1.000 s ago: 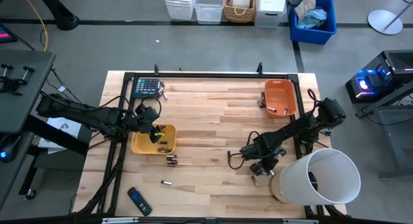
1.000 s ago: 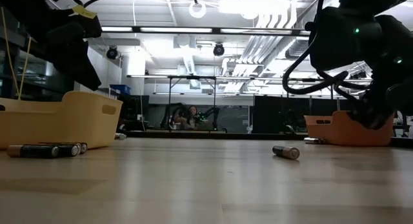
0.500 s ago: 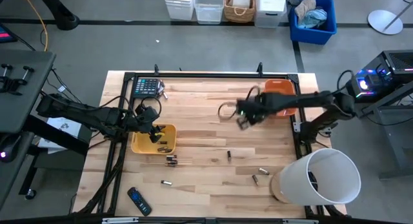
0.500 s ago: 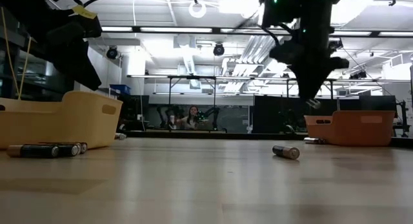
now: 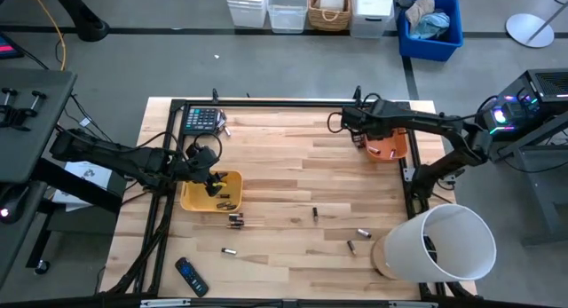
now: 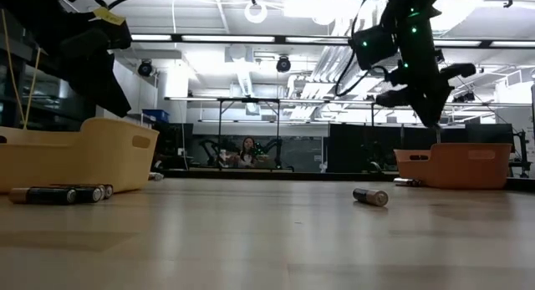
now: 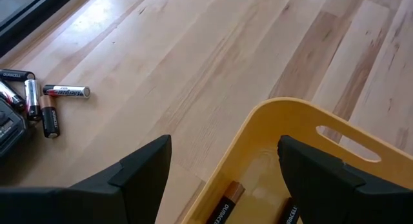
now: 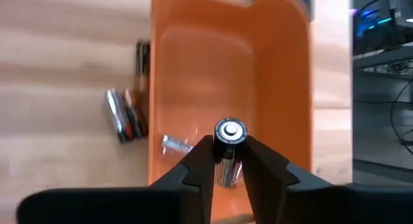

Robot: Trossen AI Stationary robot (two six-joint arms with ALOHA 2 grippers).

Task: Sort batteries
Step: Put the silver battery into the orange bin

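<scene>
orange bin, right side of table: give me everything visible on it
The orange bin is a small oblong tub, plastic by the look, with rounded corners, smooth walls and a slot handle in one end wall. It sits upright on the wooden table near the far right corner. Two small silvery batteries lie inside. A few loose batteries lie on the table just outside one long wall. The right pincer hangs above it, gripping a battery end-up.

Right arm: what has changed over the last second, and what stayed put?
The right gripper, shut on a battery, swung from the table's near right edge across to above the orange bin. The left gripper stayed over the yellow bin; loose batteries lie unmoved.
</scene>
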